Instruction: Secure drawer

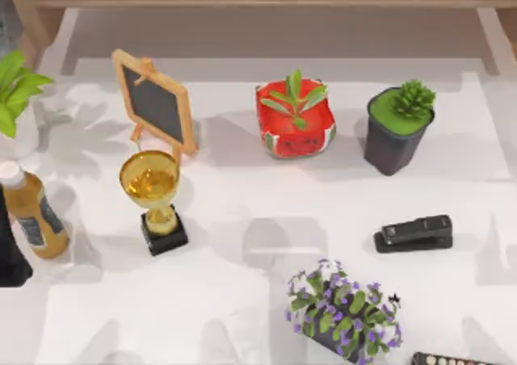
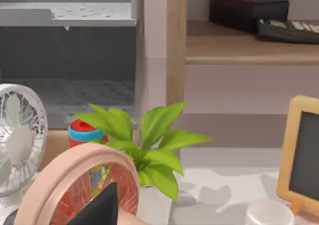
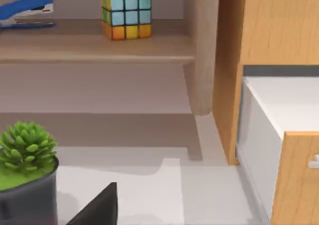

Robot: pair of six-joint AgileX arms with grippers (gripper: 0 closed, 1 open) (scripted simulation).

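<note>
As drawer (image 3: 294,150) sits open — right gripper (image 3: 97,207) nearby, apart.

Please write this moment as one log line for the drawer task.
drawer: pulled open, not yet shut | right gripper: near drawer, not touching it | left gripper: table's left, by leafy plant
</note>
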